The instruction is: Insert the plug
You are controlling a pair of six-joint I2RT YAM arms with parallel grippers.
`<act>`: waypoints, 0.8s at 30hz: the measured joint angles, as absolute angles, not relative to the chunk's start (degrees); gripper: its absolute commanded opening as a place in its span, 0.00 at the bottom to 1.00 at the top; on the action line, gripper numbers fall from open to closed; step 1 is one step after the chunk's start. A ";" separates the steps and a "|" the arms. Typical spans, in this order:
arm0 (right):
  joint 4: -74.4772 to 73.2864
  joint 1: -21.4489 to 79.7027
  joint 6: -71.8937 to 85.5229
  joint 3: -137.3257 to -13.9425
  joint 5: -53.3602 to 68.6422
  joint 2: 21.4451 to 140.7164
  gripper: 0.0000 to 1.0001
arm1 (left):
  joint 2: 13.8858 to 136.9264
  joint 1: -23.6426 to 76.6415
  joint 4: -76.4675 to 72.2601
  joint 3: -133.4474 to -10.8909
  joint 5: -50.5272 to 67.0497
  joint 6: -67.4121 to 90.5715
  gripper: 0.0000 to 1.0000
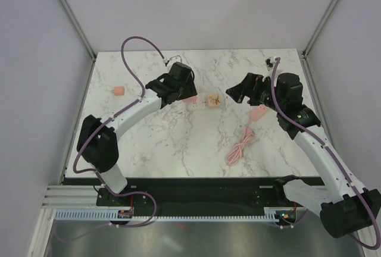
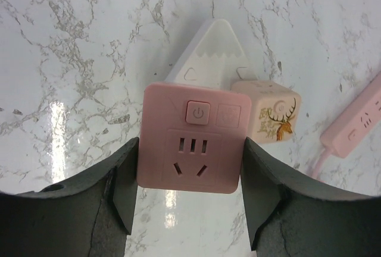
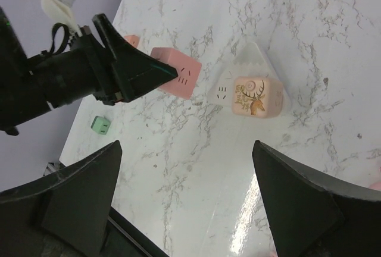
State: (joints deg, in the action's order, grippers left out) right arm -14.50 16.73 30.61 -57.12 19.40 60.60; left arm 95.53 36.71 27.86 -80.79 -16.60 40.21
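Note:
A pink socket cube [image 2: 193,147] with a power button is held above the marble table [image 1: 178,144], and its socket holes face the left wrist camera. My left gripper [image 2: 189,171] has one finger against each side of it and is shut on it. It also shows in the top view [image 1: 190,98] and in the right wrist view [image 3: 178,72]. A white triangular adapter [image 2: 208,55] and a beige cube with a deer print [image 2: 271,114] lie just to the right of it. My right gripper [image 3: 187,147] is open and empty, and hovers to the right of these [image 1: 238,94].
A pink power strip [image 1: 259,113] with its coiled pink cable [image 1: 238,149] lies under the right arm. A small pink cube [image 1: 119,91] sits at the far left. A small green plug block [image 3: 100,126] lies near the left arm. White walls enclose the table.

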 measured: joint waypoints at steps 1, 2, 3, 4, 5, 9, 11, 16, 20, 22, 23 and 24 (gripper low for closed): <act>-14.52 16.69 30.55 -57.12 19.35 60.18 0.98 | 96.44 36.71 27.57 -81.06 -16.99 40.62 0.02; -14.48 16.62 30.33 -57.12 19.29 59.59 0.98 | 97.60 36.71 27.05 -81.21 -17.50 41.15 0.02; -14.48 16.62 30.17 -57.12 19.22 59.11 0.98 | 98.50 36.71 26.74 -81.25 -17.74 41.56 0.02; -14.48 16.62 30.04 -57.12 19.18 58.76 0.98 | 99.11 36.71 26.52 -81.28 -17.91 41.85 0.02; -14.52 16.62 29.87 -57.12 19.16 58.39 0.98 | 99.79 36.71 26.30 -81.28 -18.02 42.22 0.02; -14.68 16.53 28.91 -57.01 19.11 57.67 0.98 | 101.41 36.71 24.71 -81.25 -18.02 42.85 0.02; -14.68 16.49 28.58 -56.73 19.05 57.54 0.98 | 101.65 36.71 23.59 -81.25 -17.98 43.27 0.02; -15.22 16.36 28.05 -56.38 18.98 57.58 0.98 | 101.67 36.71 22.06 -81.25 -17.98 43.92 0.02; -15.27 16.32 27.73 -56.38 18.98 57.63 0.98 | 101.71 36.71 21.30 -80.12 -17.93 44.18 0.02; -15.25 16.32 27.64 -56.38 18.98 57.84 0.98 | 101.84 36.73 20.86 -79.29 -17.85 44.58 0.02; -15.27 16.32 27.64 -56.38 18.98 58.02 0.98 | 102.06 36.73 20.86 -79.00 -17.82 44.77 0.02; -15.27 16.32 27.64 -56.38 18.96 58.19 0.98 | 102.35 36.73 20.80 -78.74 -17.76 44.97 0.02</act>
